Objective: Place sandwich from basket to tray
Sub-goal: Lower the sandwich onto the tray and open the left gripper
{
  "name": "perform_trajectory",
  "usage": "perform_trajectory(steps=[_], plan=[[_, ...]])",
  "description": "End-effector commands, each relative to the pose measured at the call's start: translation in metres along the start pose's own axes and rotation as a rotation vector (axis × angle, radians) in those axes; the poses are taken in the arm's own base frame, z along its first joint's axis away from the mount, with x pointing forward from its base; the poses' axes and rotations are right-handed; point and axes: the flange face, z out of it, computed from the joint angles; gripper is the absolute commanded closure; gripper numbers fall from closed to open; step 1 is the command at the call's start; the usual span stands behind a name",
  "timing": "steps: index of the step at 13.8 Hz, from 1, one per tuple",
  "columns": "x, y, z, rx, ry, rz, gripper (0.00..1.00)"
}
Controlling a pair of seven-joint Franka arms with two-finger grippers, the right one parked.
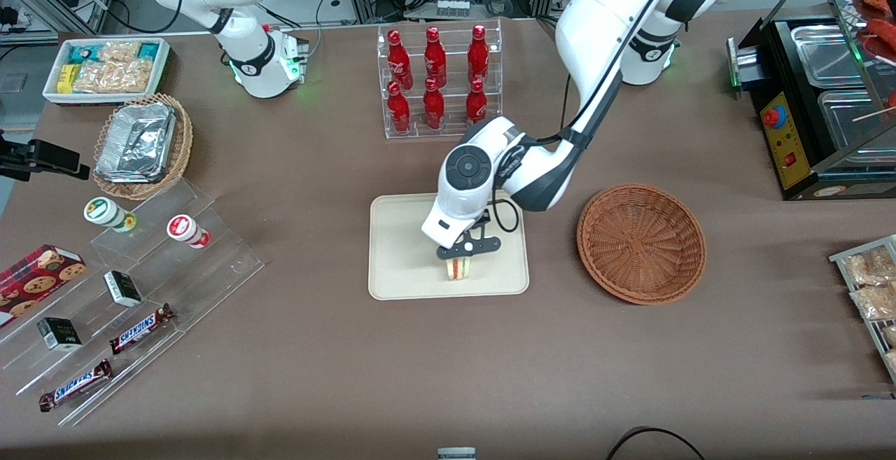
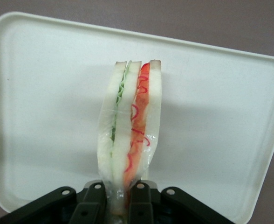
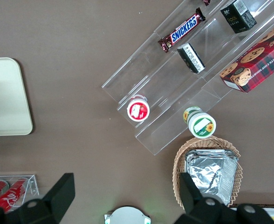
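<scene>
Sandwich (image 1: 458,268) stands on its edge over the tray (image 1: 399,250), clamped at one end by the pincer (image 1: 467,248); whether it already rests on the tray floor cannot be told. The wrist view shows the pincer (image 2: 117,196) closed narrowly on the sandwich (image 2: 130,126), with clear wrap around soft pale bread and green and red filling layers. Judged from this, the item is light, compressible and slippery in its film; grip across the bread faces, near an end, with little force. From the parked arm's end across: bare tray surface lies beside the sandwich, offering open room. The nearer tray rim (image 2: 127,35) is low. Toward the working arm's end, the basket (image 1: 640,243) sits empty on the desk (image 1: 448,376), apart from the tray.
</scene>
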Motion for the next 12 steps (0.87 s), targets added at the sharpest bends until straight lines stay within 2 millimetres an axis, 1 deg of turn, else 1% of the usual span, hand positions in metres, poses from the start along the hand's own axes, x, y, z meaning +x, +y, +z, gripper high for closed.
perform_trajectory(steps=[1,3,4,6,9,12], plan=[[-0.005,0.011,0.007,0.006,-0.005,-0.029,1.0],[-0.009,0.018,0.007,0.006,-0.007,-0.056,1.0],[-0.01,0.022,0.012,0.023,-0.02,-0.069,1.0],[-0.001,0.028,0.011,0.048,-0.041,-0.089,1.0],[-0.001,0.028,0.022,0.059,-0.05,-0.102,1.0],[0.001,0.029,0.028,0.054,-0.04,-0.105,1.0]])
